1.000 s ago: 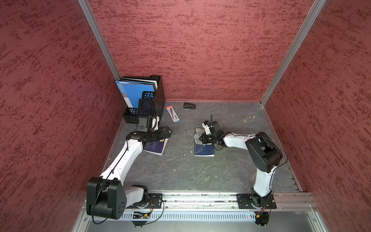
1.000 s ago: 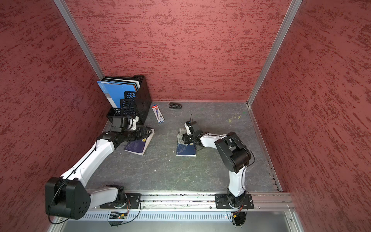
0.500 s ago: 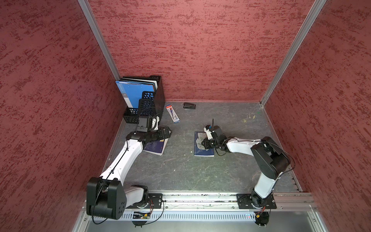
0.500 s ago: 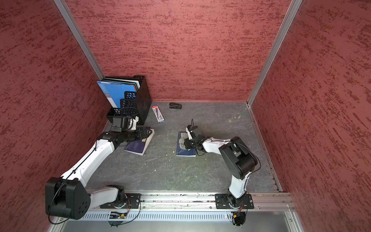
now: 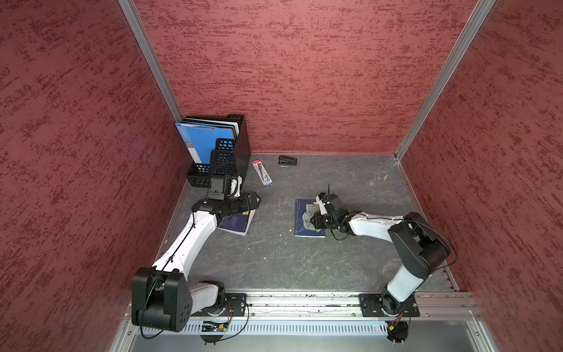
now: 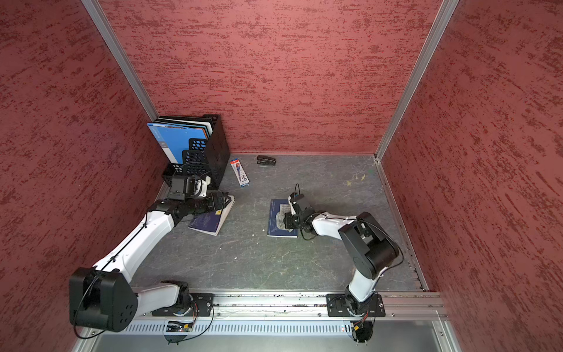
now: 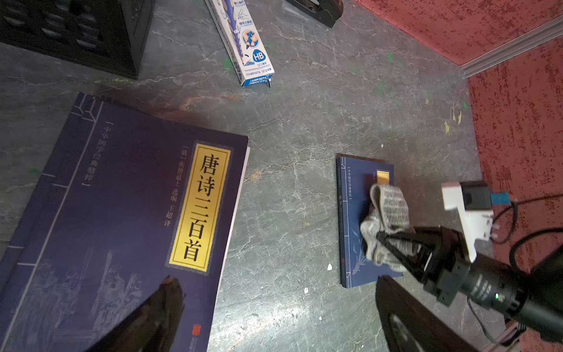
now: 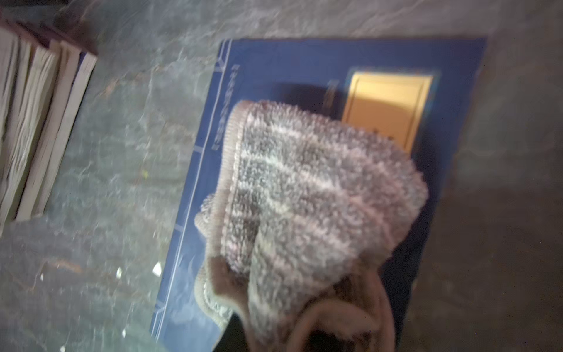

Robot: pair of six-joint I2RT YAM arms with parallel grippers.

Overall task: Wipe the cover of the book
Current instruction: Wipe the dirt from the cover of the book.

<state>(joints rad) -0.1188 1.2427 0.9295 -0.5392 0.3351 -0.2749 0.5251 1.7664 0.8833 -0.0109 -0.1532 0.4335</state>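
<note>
Pulled the cloth (image 7: 388,213), pinched narrow in the right gripper (image 5: 314,218), from the far end to mid-cover of the book (image 5: 304,232) lying flat on the table (image 5: 274,259), apparently touching despite blur, so one stroke half done, with left gripper (image 5: 256,201) wide and empty.

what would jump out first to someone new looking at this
The right gripper holds a fluffy grey cloth on a blue book in the middle of the table. The left gripper hangs open over a second book near the black file rack in the far corner. Rough red walls surround everything.
</note>
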